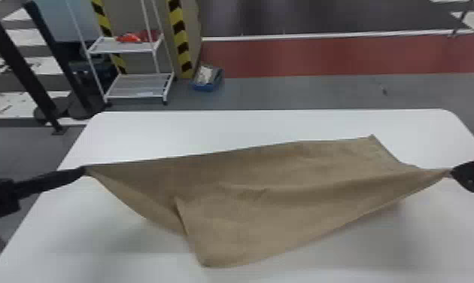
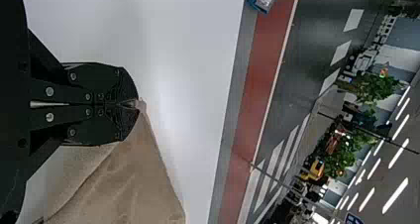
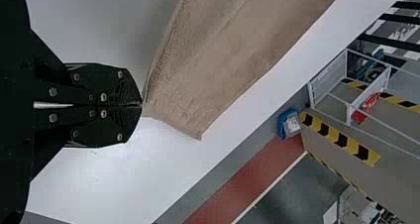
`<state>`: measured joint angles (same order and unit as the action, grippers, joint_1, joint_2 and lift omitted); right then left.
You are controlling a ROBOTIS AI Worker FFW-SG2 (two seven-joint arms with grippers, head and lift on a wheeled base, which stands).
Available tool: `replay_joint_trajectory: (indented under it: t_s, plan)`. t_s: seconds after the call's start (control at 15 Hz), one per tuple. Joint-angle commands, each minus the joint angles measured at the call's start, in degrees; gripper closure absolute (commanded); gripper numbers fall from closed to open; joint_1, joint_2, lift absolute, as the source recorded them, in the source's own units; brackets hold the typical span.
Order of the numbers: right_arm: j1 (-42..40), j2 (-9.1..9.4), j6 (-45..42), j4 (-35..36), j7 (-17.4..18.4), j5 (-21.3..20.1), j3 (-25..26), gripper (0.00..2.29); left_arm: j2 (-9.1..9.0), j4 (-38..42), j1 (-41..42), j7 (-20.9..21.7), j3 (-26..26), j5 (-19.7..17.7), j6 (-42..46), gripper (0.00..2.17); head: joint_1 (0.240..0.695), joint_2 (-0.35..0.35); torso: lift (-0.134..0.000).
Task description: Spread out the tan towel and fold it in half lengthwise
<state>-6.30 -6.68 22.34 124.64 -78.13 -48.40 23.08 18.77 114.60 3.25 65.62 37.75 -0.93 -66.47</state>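
Tan towel (image 1: 266, 195) creased, sagging toward bottom centre; stretched between left claw (image 1: 83, 171), frame left, and right claw (image 1: 451, 172), frame right, each clenched on towel corner.

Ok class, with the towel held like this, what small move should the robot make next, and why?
Probably draw the left gripper and right gripper slightly apart before lowering the tan towel onto the white table. Both are closed on it at opposite ends, yet its near edge sags between them and a crease runs down its left part.
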Motion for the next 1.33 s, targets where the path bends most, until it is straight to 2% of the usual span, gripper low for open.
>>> replay_joint_trajectory:
  t_s: [0.0,0.07,0.13,0.4,0.47,0.6,0.73,0.8,0.87,0.93,1.07,1.2,1.27]
  plan:
    - [0.5,0.09,0.1,-0.3,-0.2,0.4,1.4,1.42,2.76,-3.0,-1.5,0.6,-1.1,1.4,2.5,1.78,0.695,0.1,-0.125]
    - [0.1,0.36,-0.1,0.2,-0.2,0.4,1.3,1.42,3.55,-3.9,-3.2,0.6,-2.5,2.3,2.5,1.78,0.695,0.102,-0.125]
    - [0.1,0.97,-0.1,0.6,-0.2,0.0,1.3,1.42,3.55,-4.2,-4.7,0.3,-3.7,3.0,2.5,1.78,0.695,0.104,-0.125]
    - [-1.7,1.59,0.1,2.4,-0.2,-0.3,4.3,1.42,2.5,-2.2,-7.5,0.3,-5.4,2.8,1.3,1.78,0.695,0.094,-0.125]
    - [-2.7,1.76,-0.1,2.9,-0.2,-0.8,4.3,1.42,2.41,-2.5,-9.1,0.1,-8.2,3.8,1.3,1.78,0.695,0.083,-0.125]
    - [-3.5,3.08,-0.1,3.1,-0.2,-2.0,4.6,1.42,0.83,-4.9,-12.5,-2.5,-16.5,9.5,2.5,1.78,0.695,0.054,-0.125]
    - [-3.3,4.05,0.7,3.1,-0.2,-3.6,4.3,1.42,-1.19,-10.5,-16.7,-4.9,-22.5,11.8,5.3,1.72,0.695,0.01,-0.125]
    - [-3.5,4.4,0.7,3.1,-0.2,-4.3,3.8,1.42,-2.25,-12.1,-17.3,-8.0,-24.0,12.1,6.4,1.04,0.695,-0.008,-0.125]
    - [-3.5,4.84,0.7,3.3,-0.2,-4.6,3.7,1.42,-2.86,-12.1,-16.3,-11.3,-24.4,11.3,8.9,0.09,0.695,-0.025,-0.125]
    - [-3.5,5.01,1.0,3.4,-0.2,-4.6,3.6,1.42,-2.86,-12.0,-14.9,-12.7,-24.2,10.0,12.5,0.0,0.695,-0.047,-0.125]
    - [-3.5,5.45,1.2,3.3,-0.2,-5.5,3.1,1.42,-2.34,-11.3,-13.4,-13.9,-20.8,6.6,13.1,0.03,0.695,-0.051,-0.125]
    - [-3.4,5.98,1.4,2.6,-0.2,-9.2,2.0,1.42,-0.14,-10.8,-11.2,-15.4,-15.3,3.0,13.1,0.07,0.695,-0.047,-0.125]
    - [-3.4,6.25,1.4,1.8,-0.2,-10.9,1.7,1.42,0.56,-10.8,-10.3,-16.0,-13.2,2.6,12.9,0.07,0.695,-0.017,-0.125]
